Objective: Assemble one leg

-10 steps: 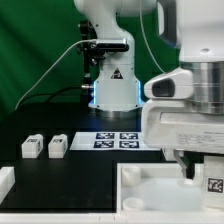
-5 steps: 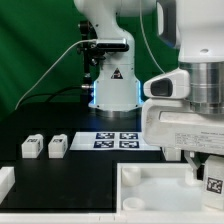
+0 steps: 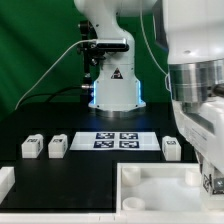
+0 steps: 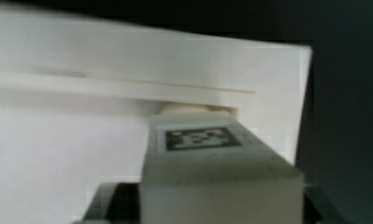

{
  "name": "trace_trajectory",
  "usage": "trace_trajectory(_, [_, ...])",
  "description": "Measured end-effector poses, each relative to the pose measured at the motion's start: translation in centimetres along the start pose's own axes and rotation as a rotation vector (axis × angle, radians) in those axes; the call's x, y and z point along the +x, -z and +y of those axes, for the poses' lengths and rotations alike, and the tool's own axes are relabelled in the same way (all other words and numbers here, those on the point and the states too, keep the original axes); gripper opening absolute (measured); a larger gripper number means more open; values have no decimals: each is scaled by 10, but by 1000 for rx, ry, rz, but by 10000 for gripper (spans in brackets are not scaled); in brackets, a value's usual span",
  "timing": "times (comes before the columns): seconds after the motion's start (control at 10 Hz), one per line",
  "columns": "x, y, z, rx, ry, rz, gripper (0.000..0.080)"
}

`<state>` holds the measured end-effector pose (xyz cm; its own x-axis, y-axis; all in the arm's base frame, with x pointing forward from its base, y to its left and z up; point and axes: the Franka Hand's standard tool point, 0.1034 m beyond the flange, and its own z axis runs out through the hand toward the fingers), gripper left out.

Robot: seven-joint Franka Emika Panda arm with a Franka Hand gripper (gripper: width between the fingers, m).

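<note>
Looking across the black table (image 3: 70, 185) in the exterior view, I see the arm's bulky white wrist filling the exterior view's right side. Its gripper (image 3: 210, 174) hangs low over the white tray-like piece (image 3: 150, 176), close to that piece's corner at the picture's edge. The leg (image 3: 213, 184) shows only as a sliver with a dark tag patch beneath the wrist; here I cannot tell how far the jaws are parted. Farther back lie three more posts: a left spare leg (image 3: 31, 147), a second spare leg (image 3: 57, 146) just beside it, and a third spare leg (image 3: 171, 148) on the far side of the marker board (image 3: 122, 140). The robot base (image 3: 112, 88) stands behind the board.

In the wrist view, the leg (image 4: 209, 165) is a plain white rectangular post. Its flat face is turned to the camera, with a black-and-white square tag close to its far end. Dark fingers (image 4: 115, 206) press in on both sides of its near end, so the jaws are closed around the post. Its far end meets a round white peg on the tray-like piece; whether it touches is unclear.
</note>
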<state>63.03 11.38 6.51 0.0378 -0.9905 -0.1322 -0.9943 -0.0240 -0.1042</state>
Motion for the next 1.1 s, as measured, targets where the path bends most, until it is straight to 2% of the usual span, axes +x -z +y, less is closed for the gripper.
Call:
trace_trajectory(0.3, [0, 0, 0, 0, 54, 0, 295])
trace_trajectory(0.4, [-1, 0, 0, 1, 96, 2, 381])
trace_trajectory(0.5, [-5, 0, -1, 9, 283, 4, 381])
trace_trajectory(0.6, [-9, 2, -2, 10, 517, 8, 561])
trace_trajectory(0.7, [-11, 1, -2, 9, 733, 8, 631])
trace_trajectory(1.0, [-8, 1, -2, 2, 1041, 17, 644])
trace_trajectory(1.1, [-8, 1, 0, -23, 1185, 21, 649])
